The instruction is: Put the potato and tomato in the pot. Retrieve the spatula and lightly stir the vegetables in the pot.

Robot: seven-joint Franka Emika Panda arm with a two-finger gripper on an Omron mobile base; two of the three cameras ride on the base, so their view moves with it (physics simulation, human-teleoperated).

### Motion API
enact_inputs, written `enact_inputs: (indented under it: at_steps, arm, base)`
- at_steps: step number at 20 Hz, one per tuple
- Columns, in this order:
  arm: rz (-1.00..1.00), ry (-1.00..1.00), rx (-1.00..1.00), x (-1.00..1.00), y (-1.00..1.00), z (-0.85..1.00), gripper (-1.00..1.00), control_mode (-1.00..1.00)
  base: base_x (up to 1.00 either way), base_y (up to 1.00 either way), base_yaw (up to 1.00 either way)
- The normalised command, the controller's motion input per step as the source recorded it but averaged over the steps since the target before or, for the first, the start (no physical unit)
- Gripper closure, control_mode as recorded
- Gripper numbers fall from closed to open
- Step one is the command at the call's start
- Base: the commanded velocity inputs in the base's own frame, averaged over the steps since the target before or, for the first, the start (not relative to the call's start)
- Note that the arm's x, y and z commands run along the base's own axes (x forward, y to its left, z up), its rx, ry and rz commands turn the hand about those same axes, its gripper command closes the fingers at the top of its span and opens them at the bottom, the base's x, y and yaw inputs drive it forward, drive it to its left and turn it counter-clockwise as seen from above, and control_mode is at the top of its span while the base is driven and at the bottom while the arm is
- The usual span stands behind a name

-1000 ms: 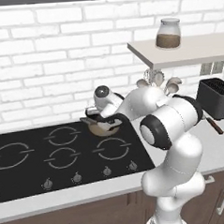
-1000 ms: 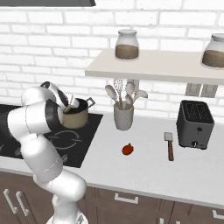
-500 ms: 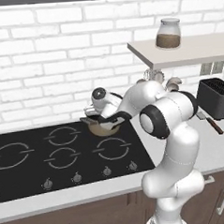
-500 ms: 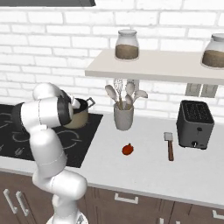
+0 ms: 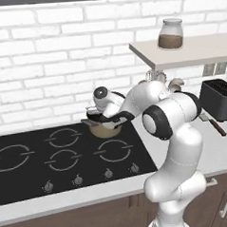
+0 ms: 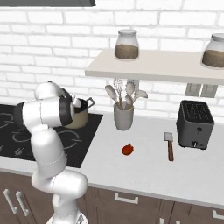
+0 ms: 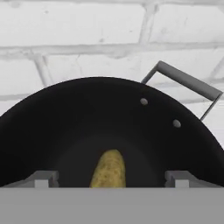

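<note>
The first step is at its end: the potato [image 7: 108, 168] lies on the dark floor of the pot [image 5: 106, 127], which stands on the stove, and the gripper [image 7: 111, 178] hangs just above it with its fingertips [image 7: 41, 179] spread wide and holding nothing. The next move calls for lifting clear and swinging across to the tomato [image 6: 127, 149], lying on the table well apart from the pot, with the spatula [image 6: 169, 145] further right by the toaster [image 6: 194, 124]. In both base views the arm hides the pot's inside.
</note>
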Motion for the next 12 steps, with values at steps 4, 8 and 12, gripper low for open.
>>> enact_inputs:
  at_steps: [4,8,12]
  arm:
    - [-0.02,-0.08,0.12,-0.82,-0.04,1.0,-1.0,-1.0]
    - [-0.07,-0.01,0.14,-0.99,-0.43,0.98,-1.0,-1.0]
    - [-0.14,0.06,0.06,-0.91,-0.9,0.56,-1.0,-1.0]
  base:
    - [0.0,0.0,0.0]
    - [0.0,0.0,0.0]
    - [0.0,0.0,0.0]
